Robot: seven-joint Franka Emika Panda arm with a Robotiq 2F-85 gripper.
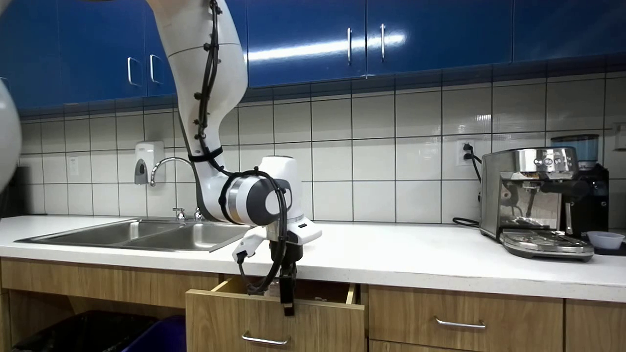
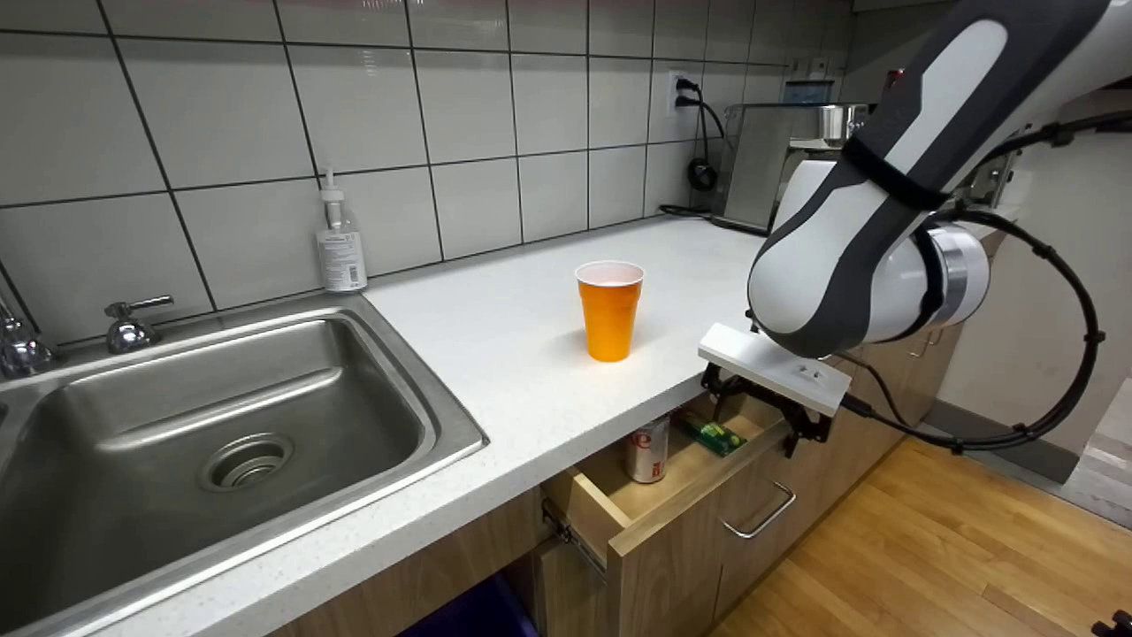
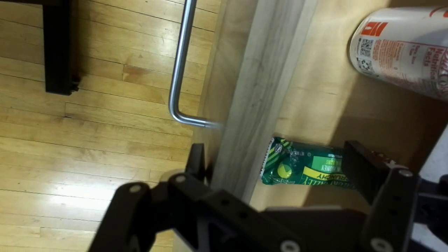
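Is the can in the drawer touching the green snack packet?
Apart. In the wrist view, a patch of drawer floor shows between the can and the green snack packet.

1. Drawer [image 1: 323, 327]: wood-grained front, low sheen — its handle [image 3: 181, 52] smooth, shiny metal.
2. Snack wrapper [image 3: 301, 164]: glossy, plastic-looking film.
3. Can [image 3: 399, 52]: smooth metal.
4. Gripper [image 3: 278, 164]: mostly matt, with shiny metallic screw heads [image 3: 289, 246].
5. Cup [image 2: 610, 318]: smooth plastic.
6. Sink [image 2: 455, 433]: satiny metal — countertop [image 2: 495, 380] smooth.
7. Upper cabinets [image 1: 303, 29]: high-gloss.
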